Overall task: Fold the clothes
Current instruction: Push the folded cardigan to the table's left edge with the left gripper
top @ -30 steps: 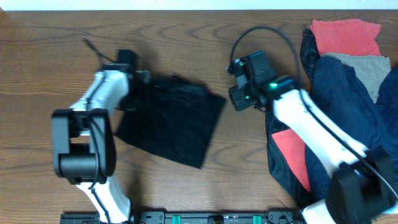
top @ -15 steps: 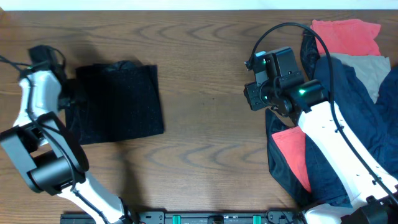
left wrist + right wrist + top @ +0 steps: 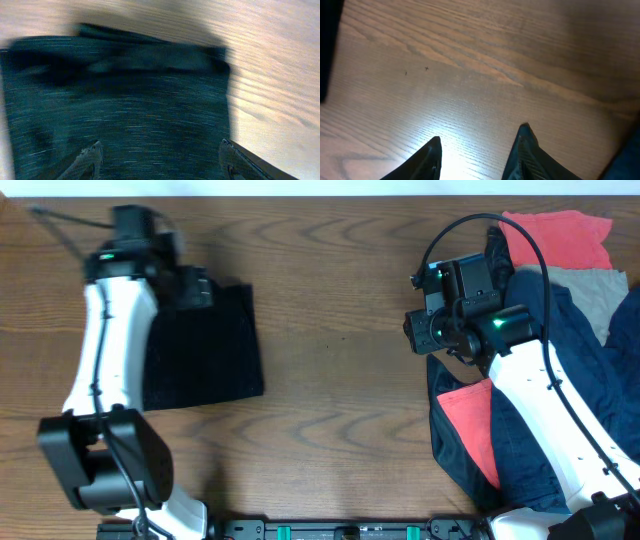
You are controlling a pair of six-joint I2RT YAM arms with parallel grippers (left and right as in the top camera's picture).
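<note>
Our left gripper (image 3: 160, 146) hangs wide and empty, black skirt (image 3: 125, 100) right under it. If we dip, a finger could snag the fold. Our right gripper (image 3: 480, 134) gapes empty too.

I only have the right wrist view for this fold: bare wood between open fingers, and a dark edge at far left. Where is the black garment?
Observer: The black garment lies flat, roughly rectangular, on the left half of the table, well away from your right gripper.
Operator: Is the left gripper holding it?
Observer: No. The left gripper is over the middle of the garment's far part, jaws apart, with nothing between them.
Operator: What's beside my arm?
Observer: A pile: a navy garment, a red cloth and a grey cloth.
</note>
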